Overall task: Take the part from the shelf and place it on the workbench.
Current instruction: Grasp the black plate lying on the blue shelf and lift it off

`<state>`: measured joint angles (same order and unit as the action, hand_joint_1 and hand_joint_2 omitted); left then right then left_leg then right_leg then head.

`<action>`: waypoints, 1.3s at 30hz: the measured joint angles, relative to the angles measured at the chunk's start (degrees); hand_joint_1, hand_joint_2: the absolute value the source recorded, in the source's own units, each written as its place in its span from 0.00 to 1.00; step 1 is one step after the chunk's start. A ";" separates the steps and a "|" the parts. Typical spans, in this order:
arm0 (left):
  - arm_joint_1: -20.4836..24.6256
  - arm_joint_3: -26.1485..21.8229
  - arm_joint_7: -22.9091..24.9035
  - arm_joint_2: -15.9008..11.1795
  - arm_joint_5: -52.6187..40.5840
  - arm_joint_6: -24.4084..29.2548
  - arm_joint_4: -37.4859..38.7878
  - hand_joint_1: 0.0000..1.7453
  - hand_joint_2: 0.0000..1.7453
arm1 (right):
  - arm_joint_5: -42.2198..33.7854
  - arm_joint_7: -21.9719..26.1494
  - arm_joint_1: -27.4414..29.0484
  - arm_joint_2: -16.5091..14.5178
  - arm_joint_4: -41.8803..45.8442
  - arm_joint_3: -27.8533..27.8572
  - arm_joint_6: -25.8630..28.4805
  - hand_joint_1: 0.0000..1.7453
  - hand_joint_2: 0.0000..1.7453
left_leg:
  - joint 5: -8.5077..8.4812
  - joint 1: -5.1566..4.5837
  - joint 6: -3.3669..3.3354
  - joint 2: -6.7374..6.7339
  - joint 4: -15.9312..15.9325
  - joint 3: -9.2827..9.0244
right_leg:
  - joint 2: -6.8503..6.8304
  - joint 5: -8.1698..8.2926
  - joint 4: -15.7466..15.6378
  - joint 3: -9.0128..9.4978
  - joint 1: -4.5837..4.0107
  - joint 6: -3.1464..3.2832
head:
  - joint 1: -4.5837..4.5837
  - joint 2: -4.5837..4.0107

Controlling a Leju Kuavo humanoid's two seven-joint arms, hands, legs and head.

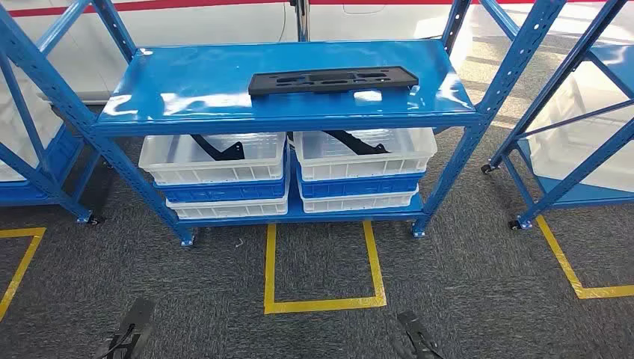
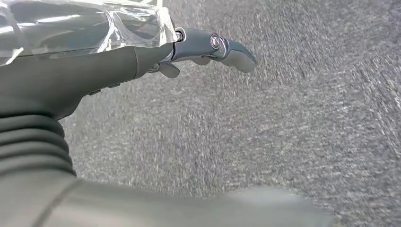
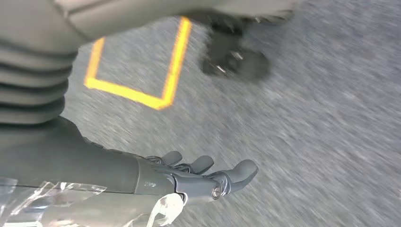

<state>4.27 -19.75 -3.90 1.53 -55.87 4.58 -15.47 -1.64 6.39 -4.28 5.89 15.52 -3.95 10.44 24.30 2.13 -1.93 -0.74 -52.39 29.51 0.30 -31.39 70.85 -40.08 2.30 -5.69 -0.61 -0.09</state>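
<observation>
A flat black part (image 1: 333, 80) with cut-outs lies on the top of the blue shelf (image 1: 224, 90), toward its right half. My left hand (image 2: 208, 49) hangs over grey carpet, fingers stretched out and holding nothing. My right hand (image 3: 203, 177) also hangs over the carpet with its fingers apart and empty. Both hands are far below and in front of the shelf.
White and blue crates (image 1: 217, 161) (image 1: 362, 153) with black parts inside sit on the lower shelf level. A yellow taped square (image 1: 321, 265) marks the carpet before the shelf. More blue racks stand at the left (image 1: 30, 149) and right (image 1: 576, 134).
</observation>
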 joint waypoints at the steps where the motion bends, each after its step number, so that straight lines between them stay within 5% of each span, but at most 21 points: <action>1: 0.06 -0.27 -0.06 0.07 -0.42 0.05 0.12 0.00 0.00 | 0.10 0.80 -0.43 0.38 -0.07 -0.02 0.27 0.00 0.00 | 0.13 0.16 0.19 0.05 -0.05 -0.15 | -0.02 1.34 -2.08 0.93 0.10 -0.10 | 0.00 0.00; 3: 0.27 -1.08 -0.33 0.20 -1.67 0.22 0.43 0.00 0.00 | 0.40 3.24 -1.81 1.42 -0.21 -0.08 1.05 0.00 0.00 | 0.71 0.59 1.00 0.18 -0.39 -0.55 | -0.11 4.91 -9.03 4.16 0.41 -0.61 | -0.02 0.00; 5: 0.64 -2.15 -0.72 0.25 -2.98 0.43 0.85 0.00 0.00 | 0.98 6.64 -3.95 2.60 -0.37 -0.18 2.06 0.00 0.00 | 1.39 0.66 2.11 0.22 -0.99 -0.63 | 0.19 7.10 -14.87 6.80 0.42 -0.37 | -0.06 0.00; 10: 1.39 -4.28 -1.13 0.34 -4.84 0.56 1.92 0.00 0.00 | 3.13 14.83 -9.40 5.61 -0.38 -0.98 4.04 0.00 0.00 | 2.38 0.88 3.06 0.15 -2.26 0.14 | 0.64 6.67 -14.98 6.50 -0.08 2.36 | 0.42 0.01; 13: 1.59 -5.07 -1.53 0.37 -5.41 0.54 2.31 0.00 0.00 | 5.20 18.94 -12.72 7.27 0.39 -1.33 4.94 0.00 0.00 | 7.43 0.50 2.70 0.23 -13.20 5.51 | 0.69 6.57 -15.03 6.57 -0.35 3.23 | 0.66 0.00; 15: 1.59 -5.73 -1.73 0.37 -5.71 0.49 2.58 0.00 0.00 | 6.84 21.00 -14.51 8.10 1.16 -1.48 5.37 0.00 0.00 | 9.20 0.01 2.32 0.27 -20.13 9.40 | 0.85 6.41 -15.01 6.73 -0.75 3.54 | 0.73 0.00; 17: 1.64 -6.19 -1.81 0.37 -5.82 0.37 2.82 0.00 0.00 | 8.60 22.87 -15.74 8.78 2.53 -1.58 5.59 0.00 0.00 | 6.22 -0.48 1.61 0.29 -17.75 9.22 | 0.98 6.10 -15.01 7.29 -1.18 3.77 | 0.74 0.00; 20: 1.97 -6.73 -1.84 0.36 -5.86 0.14 3.05 0.00 0.00 | 11.02 24.06 -17.23 9.48 5.83 -1.70 5.34 0.00 0.00 | 0.05 -1.31 0.25 0.53 -6.57 5.04 | 1.07 5.63 -15.08 8.03 -1.60 3.73 | 0.73 0.00; 25: 2.40 -7.22 -1.70 0.36 -6.17 -0.45 3.42 0.00 0.00 | 14.61 21.67 -18.14 10.45 13.32 -1.84 3.20 0.00 0.00 | -0.56 -1.65 -0.47 0.87 -3.11 3.94 | 0.84 5.26 -14.99 7.54 -1.62 2.60 | 0.70 0.00; 27: 2.61 -7.23 -1.71 0.38 -6.48 -0.59 3.49 0.00 0.00 | 15.94 20.43 -18.16 10.57 16.18 -1.99 2.27 0.00 0.00 | -0.70 -1.39 -0.95 0.88 -2.73 3.67 | 0.46 2.63 -10.61 5.69 -1.59 2.08 | 0.65 0.00; 29: 2.66 -7.21 -1.72 0.41 -6.68 -0.73 3.55 0.00 0.00 | 17.17 19.05 -17.90 10.58 18.57 -2.09 1.33 0.00 0.00 | -0.61 -1.43 -1.24 0.89 -2.74 3.55 | 0.32 -1.00 -2.27 1.88 -1.58 1.75 | 0.62 0.00; 31: 2.61 -7.23 -1.72 0.43 -6.80 -0.83 3.63 0.00 0.00 | 18.24 17.82 -17.28 10.57 21.15 -2.17 0.48 0.00 0.00 | -0.51 -1.46 -1.35 0.95 -2.77 3.38 | 0.31 -1.68 2.21 -0.55 -1.53 1.65 | 0.61 0.00; 32: 2.63 -7.24 -1.72 0.44 -6.85 -0.86 3.67 0.00 0.00 | 18.75 17.33 -17.05 10.57 22.74 -2.24 0.10 0.00 0.00 | -0.43 -1.46 -1.33 0.98 -2.78 3.23 | 0.27 -0.24 0.92 -0.15 -1.50 1.70 | 0.61 0.00; 35: 3.04 -7.26 -1.71 0.44 -7.02 -0.99 3.73 0.00 0.00 | 19.90 16.61 -17.18 10.47 27.33 -2.50 -1.19 0.00 0.00 | -0.04 -1.59 -1.00 1.00 -2.84 2.69 | -0.01 5.85 -10.96 5.11 -1.59 2.02 | 0.61 0.00; 37: 3.47 -7.24 -1.68 0.45 -7.40 -1.18 3.78 0.00 0.00 | 20.41 16.17 -17.45 9.97 30.91 -2.76 -2.04 0.00 0.00 | 0.02 -1.79 -0.58 1.04 -2.91 2.89 | -0.13 6.83 -15.01 6.86 -1.80 2.37 | 0.63 0.01; 39: 3.79 -7.18 -1.49 0.47 -7.83 -1.44 3.83 0.00 0.00 | 21.13 14.91 -17.82 9.20 34.95 -3.28 -2.69 0.00 0.00 | -0.07 -1.82 -0.09 1.14 -2.89 3.14 | -0.15 6.80 -15.30 6.80 -1.90 2.93 | 0.67 0.01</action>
<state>8.06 -26.93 -5.39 2.00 -63.69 3.14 -11.64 19.49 21.30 -22.10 15.09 50.47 -7.23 7.74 24.23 0.31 -2.02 0.40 -55.28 32.65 0.14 -24.59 55.55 -33.28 0.39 -2.76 0.06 -0.08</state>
